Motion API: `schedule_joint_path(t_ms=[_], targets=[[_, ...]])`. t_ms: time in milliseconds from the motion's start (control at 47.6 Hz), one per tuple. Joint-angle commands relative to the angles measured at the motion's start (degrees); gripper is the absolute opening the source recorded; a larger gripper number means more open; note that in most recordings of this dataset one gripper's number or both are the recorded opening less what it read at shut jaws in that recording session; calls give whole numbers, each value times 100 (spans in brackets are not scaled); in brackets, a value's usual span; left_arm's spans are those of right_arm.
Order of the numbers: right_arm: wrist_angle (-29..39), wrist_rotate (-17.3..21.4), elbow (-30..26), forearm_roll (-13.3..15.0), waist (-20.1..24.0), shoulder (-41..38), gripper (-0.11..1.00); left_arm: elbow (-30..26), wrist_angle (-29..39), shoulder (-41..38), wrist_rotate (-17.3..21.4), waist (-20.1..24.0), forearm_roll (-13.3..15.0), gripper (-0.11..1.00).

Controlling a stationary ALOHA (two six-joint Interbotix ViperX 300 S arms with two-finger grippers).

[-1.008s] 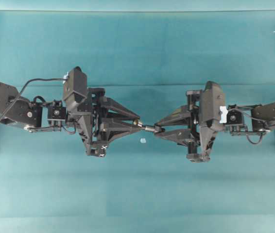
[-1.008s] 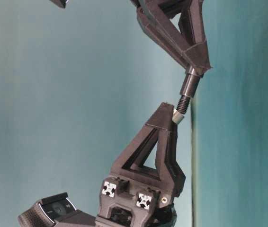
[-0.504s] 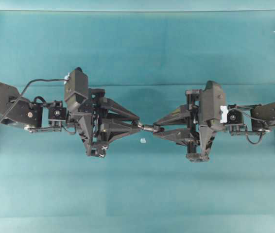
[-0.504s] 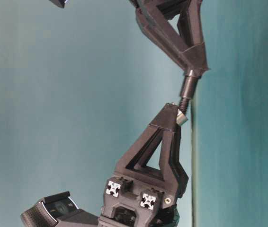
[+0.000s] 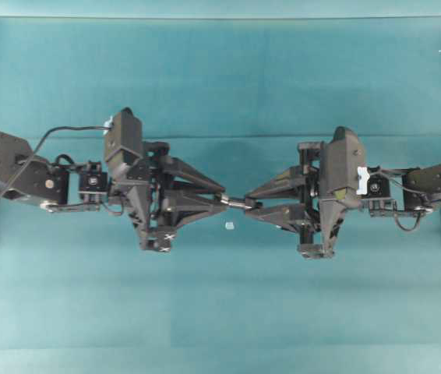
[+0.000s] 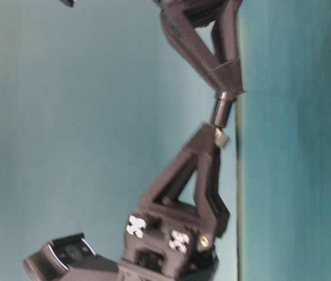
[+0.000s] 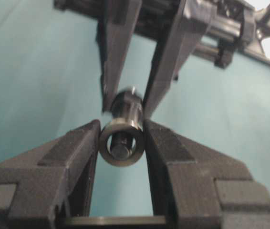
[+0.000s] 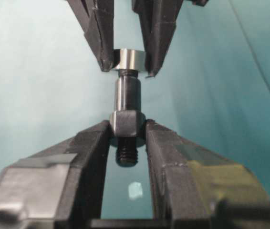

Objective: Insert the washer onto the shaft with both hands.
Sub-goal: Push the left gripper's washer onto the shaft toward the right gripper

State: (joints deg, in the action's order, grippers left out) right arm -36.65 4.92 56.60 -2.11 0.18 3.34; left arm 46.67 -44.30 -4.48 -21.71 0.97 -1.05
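Two arms meet at the centre of the overhead frame above the teal tabletop (image 5: 220, 312), and the gap between them has narrowed since a second ago. The left hand (image 5: 222, 199) is clamped on the washer (image 7: 121, 141); the right hand (image 5: 250, 206) is clamped on the shaft (image 8: 127, 107), gripping its thicker collar. Earlier, the table-level view showed a bare stretch of thread between shaft and washer. Now the narrow end sits at the ring's hole, and in the left wrist view it shows through the centre, so insertion has probably begun, though blur hides how deep. A tiny pale square bit (image 5: 227, 226) lies on the cloth just below the junction, unmoved.
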Motion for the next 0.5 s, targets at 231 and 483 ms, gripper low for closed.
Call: schedule_joint_path(t_ms=[231, 483], targets=[[-62, 44, -105, -9, 9, 35, 0, -316, -18, -88, 0, -9, 0, 35], [-53, 44, -105, -18, 0, 35, 0, -369, 185, -114, 9, -9, 0, 35]])
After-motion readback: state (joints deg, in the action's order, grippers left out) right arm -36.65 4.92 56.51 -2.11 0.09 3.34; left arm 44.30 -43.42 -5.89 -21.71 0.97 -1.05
